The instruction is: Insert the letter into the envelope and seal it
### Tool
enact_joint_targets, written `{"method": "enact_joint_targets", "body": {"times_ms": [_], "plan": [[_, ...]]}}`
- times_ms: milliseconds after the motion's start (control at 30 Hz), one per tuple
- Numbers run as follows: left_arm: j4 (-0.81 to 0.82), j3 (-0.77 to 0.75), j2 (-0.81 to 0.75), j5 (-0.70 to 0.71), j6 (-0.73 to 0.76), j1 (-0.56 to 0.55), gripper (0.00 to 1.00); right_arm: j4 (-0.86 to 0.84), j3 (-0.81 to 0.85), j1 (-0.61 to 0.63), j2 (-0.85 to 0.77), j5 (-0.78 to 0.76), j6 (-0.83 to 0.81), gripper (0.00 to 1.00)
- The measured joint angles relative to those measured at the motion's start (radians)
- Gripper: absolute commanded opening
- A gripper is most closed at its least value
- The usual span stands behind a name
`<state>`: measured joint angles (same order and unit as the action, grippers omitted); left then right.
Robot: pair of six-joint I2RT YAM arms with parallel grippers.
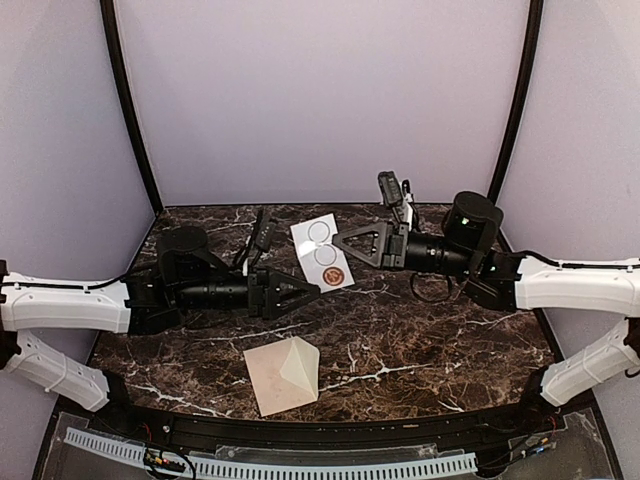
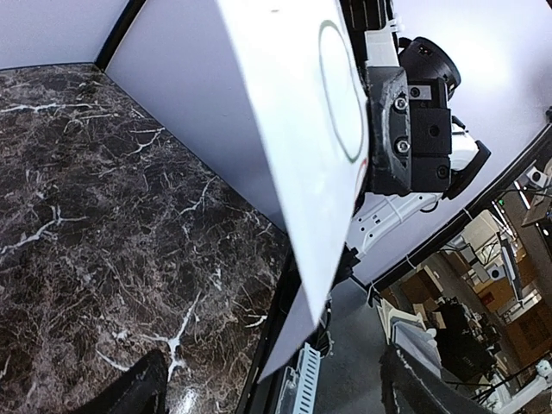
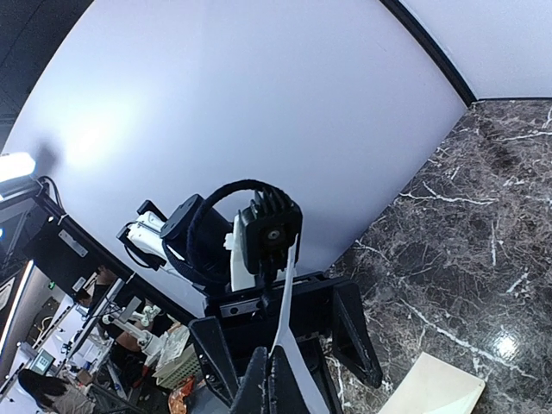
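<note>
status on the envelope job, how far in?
Looks done: letter picked up; the envelope lies flat near the front edge. In hand: the right gripper is shut on the white card printed with circles, lifted edge-on; left gripper open beside it. Left: tucking the letter in, sealing; flap looks unsealed.

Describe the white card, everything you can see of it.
The card is a thin, stiff-looking white rectangle printed with two ring outlines, with a red-brown round sticker near its near end. It appears held off the table, tilted. The right claw is shut on its far-right edge. The open left claw straddles its near end without pinching it.
</note>
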<state>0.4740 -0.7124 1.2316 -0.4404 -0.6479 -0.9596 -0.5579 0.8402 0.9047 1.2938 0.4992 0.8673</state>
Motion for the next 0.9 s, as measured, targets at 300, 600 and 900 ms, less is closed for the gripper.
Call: {"method": "enact_joint_targets", "body": {"times_ms": [300, 600, 900], "plan": [[0.124, -0.001, 0.05, -0.013, -0.034, -0.01, 0.6, -0.07, -0.001, 0.006, 0.006, -0.003, 0.037, 0.0], [0.216, 0.0, 0.058, -0.01, -0.077, -0.014, 0.4, -0.097, -0.01, 0.008, 0.018, -0.018, 0.059, 0.0], [0.266, 0.0, 0.084, -0.011, -0.11, -0.014, 0.23, -0.101, -0.014, 0.011, 0.021, -0.027, 0.066, 0.0]]}}
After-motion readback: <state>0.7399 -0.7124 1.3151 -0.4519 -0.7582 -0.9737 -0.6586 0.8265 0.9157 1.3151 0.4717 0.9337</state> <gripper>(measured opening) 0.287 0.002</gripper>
